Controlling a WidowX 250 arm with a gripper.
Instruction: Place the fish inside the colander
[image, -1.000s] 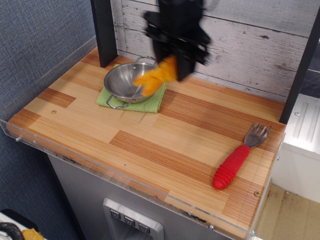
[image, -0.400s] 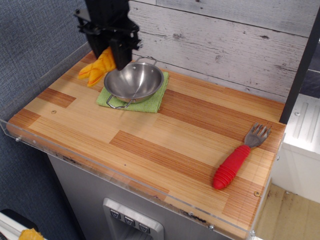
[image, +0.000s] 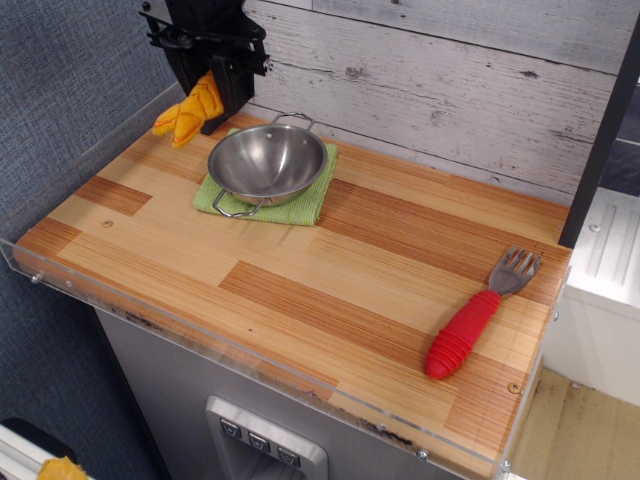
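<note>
1. Since the earlier frames the gripper (image: 213, 88) has carried the fish (image: 187, 110) from over the bowl's right side, past the bowl, to the far-left back corner of the counter (image: 330, 290); in the last moment it has drawn slightly farther back and up, away from the bowl's rim.
2. Now the gripper is a dark block at the top left, in front of the grey plank wall (image: 450, 80).
3. Its fingers are closed on the fish's upper end; only a narrow gap remains, filled by the toy.
4. The fish hangs tilted below them, its forked tail pointing down and left, yellow-orange with red-orange stitched lines.
5. It is off the counter, in the air, to the left of the colander (image: 268, 163) and outside it.
6. The tail is clear of the wood.
7. The colander sits upright on a folded green cloth (image: 300, 206), its steel hollow showing nothing inside.
8. One wire loop handle points to the front left, the other toward the wall.
9. A fork (image: 478, 313) with a red ribbed handle lies near the right front edge, well apart from the bowl, tines pointing toward the back.
10. A clear plastic lip (image: 60, 285) runs along the front and right edges of the counter.
</note>
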